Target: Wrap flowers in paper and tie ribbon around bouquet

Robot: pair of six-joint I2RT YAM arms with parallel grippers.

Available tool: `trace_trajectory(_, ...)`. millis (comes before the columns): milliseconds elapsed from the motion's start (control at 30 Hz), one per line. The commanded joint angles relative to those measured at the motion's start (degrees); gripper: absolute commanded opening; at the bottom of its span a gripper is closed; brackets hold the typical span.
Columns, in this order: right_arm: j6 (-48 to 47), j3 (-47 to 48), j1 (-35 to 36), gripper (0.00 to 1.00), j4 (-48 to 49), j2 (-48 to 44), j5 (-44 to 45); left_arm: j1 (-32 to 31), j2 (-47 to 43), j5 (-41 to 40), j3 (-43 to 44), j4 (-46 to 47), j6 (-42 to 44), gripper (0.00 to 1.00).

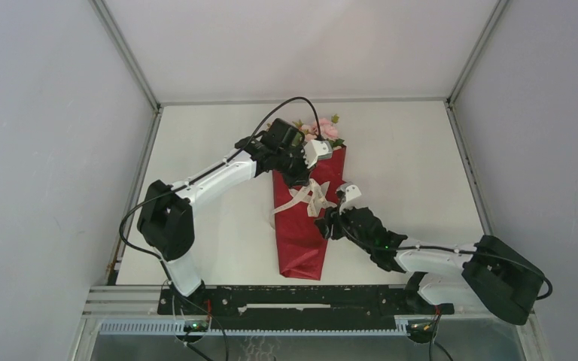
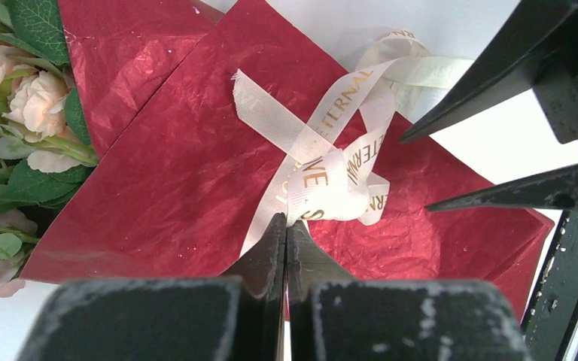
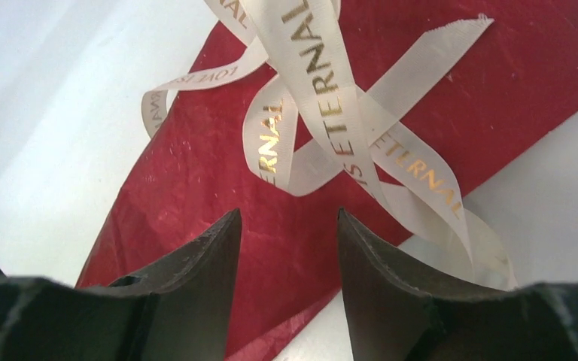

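1. Nearest the arms: the thin end of the bouquet (image 1: 301,259) lies flat on the white tabletop (image 1: 406,173), about in the middle. The red paper (image 2: 165,150) goes round it like a cone. The paper looks thin & crinkly, so prob. light. It could dent or tear if squeezed hard.
2. Next: the right fingers (image 3: 196,263) are spread apart w/ nothing between them. They sit low by the paper's right edge, on the near side of the ribbon, pointing at it.
3. Middle: the ribbon (image 3: 323,68) is cream w/ gold letters. It crosses over the paper in a loose knot w/ loops and tails, and some loops hang off onto the tabletop. It looks soft, floppy & prob. slippery, so it may slide out of a weak pinch. Best spot to take hold, I think: a loose tail or loop, not the knot.
4. A bit farther: the left fingers (image 2: 267,256) are pressed tight together, tips touching the ribbon's edge at the knot. Can't tell if a bit of ribbon is nipped in there.
5. Farthest: the flowers (image 2: 34,101), pale pink w/ green leaves, poke out of the wide end. They look soft & easy to squash, so prob. better to hold the paper part.
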Motion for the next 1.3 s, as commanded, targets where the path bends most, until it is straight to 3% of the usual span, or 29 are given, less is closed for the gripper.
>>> trace_trajectory(0,0.68,4.44,0.22,0.6,7.08,3.73,0.38,0.26,-1.17,1.44,0.22,1.04,-1.28,0.0)
trace_trajectory(167,0.26,7.7,-0.47,0.65,7.91,9.25,-0.56,0.29,-1.0,1.49,0.37,0.97,-1.21,0.0)
trace_trajectory(333,1.36,8.86,-2.12,0.59,9.8,13.62,-2.35,0.31,-1.07,1.63,0.41,0.94,-1.16,0.0)
trace_trajectory(533,2.05,9.78,-3.72,0.04,6.79,13.65,-4.58,0.34,-0.58,1.71,0.46,0.47,-0.39,0.0)
trace_trajectory(567,2.25,9.78,-4.08,0.01,6.13,13.27,-5.01,0.41,-0.45,1.86,0.52,0.18,0.0,0.01)
trace_trajectory(600,2.35,9.78,-4.6,0.0,5.51,12.83,-5.7,0.47,-0.35,1.99,0.79,-0.52,0.88,0.06)
trace_trajectory(733,2.37,9.78,-6.9,0.0,3.73,11.7,-9.93,0.97,0.55,3.23,3.73,-10.22,8.58,0.5)
trace_trajectory(800,2.26,9.78,-7.66,0.0,2.6,10.89,-11.55,2.16,0.24,2.75,3.7,-13.66,13.03,0.58)
trace_trajectory(933,1.52,9.78,-8.13,0.0,0.66,9.68,-12.48,4.84,-2.59,1.35,-0.66,-13.56,20.54,0.63)
trace_trajectory(1100,1.2,9.78,-8.3,0.0,0.14,9.26,-13.41,5.3,-3.09,-2.46,-5.77,-4.24,22.37,0.64)
trace_trajectory(1267,0.98,9.78,-8.4,0.0,-1.26,8.18,-13.31,5.34,1.6,-3.17,-2.91,-0.31,21.4,0.55)
